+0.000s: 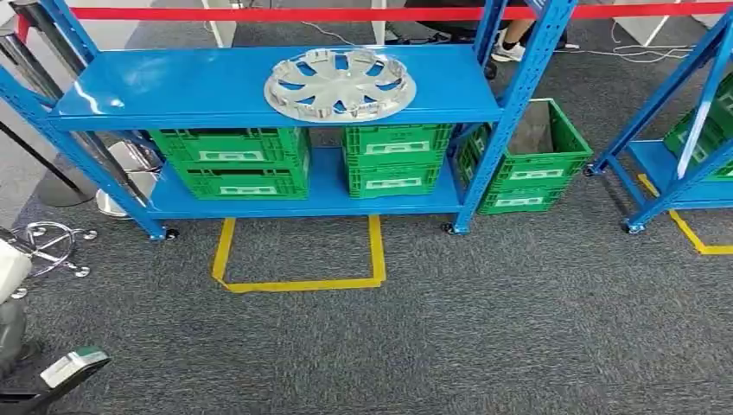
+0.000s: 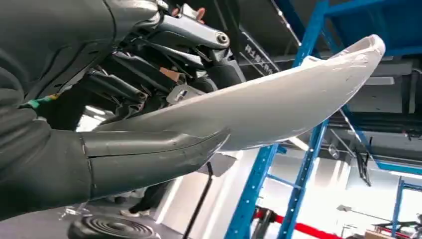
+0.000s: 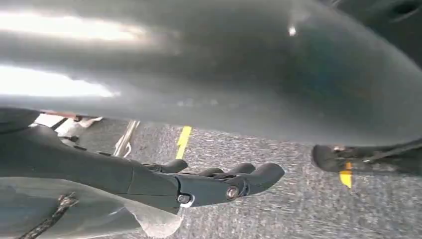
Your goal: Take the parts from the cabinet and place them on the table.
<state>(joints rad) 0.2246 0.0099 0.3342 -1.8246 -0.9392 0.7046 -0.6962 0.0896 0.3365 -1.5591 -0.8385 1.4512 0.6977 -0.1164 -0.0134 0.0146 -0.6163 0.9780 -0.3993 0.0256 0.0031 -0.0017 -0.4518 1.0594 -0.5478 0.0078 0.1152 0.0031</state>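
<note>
Floor: grey carpet [image 1: 484, 320] with a yellow tape outline [image 1: 298, 259] marked directly in front of the rack.
Rack: blue steel shelving unit [image 1: 216, 86] on castors, 2 shelf levels visible in the head view.
Upper shelf: carries 1 silver wheel cover [image 1: 340, 84], lying flat near the middle of the shelf, spoked face up.
Lower shelf: holds green plastic crates [image 1: 233, 162], stacked in 2 columns side by side.
Beside the rack: another stack of green crates [image 1: 527, 160] stands on the carpet at the rack's right post, the top one open.
Second rack: blue frame [image 1: 683, 130] at the right edge, well apart from the first, with yellow tape on the carpet next to it.
Barrier: red belt [image 1: 259, 13] runs across behind the rack; a chrome stanchion base [image 1: 43, 242] stands at the left.
Background: a person's shoe [image 1: 510, 50] shows behind the red belt.
Left hand [image 2: 124, 124]: holds a white curved part [image 2: 278, 104]; the thick grey thumb lies along the part's underside, the darker fingers [image 2: 149, 59] close over its opposite face, so the part sits clamped between them and projects past the fingertips toward the blue rack uprights.
Right hand [image 3: 199, 184]: fingers extended and slightly curled above the carpet, apart, holding nothing; a large grey blurred curved surface lies just beside it, which cannot be identified.
</note>
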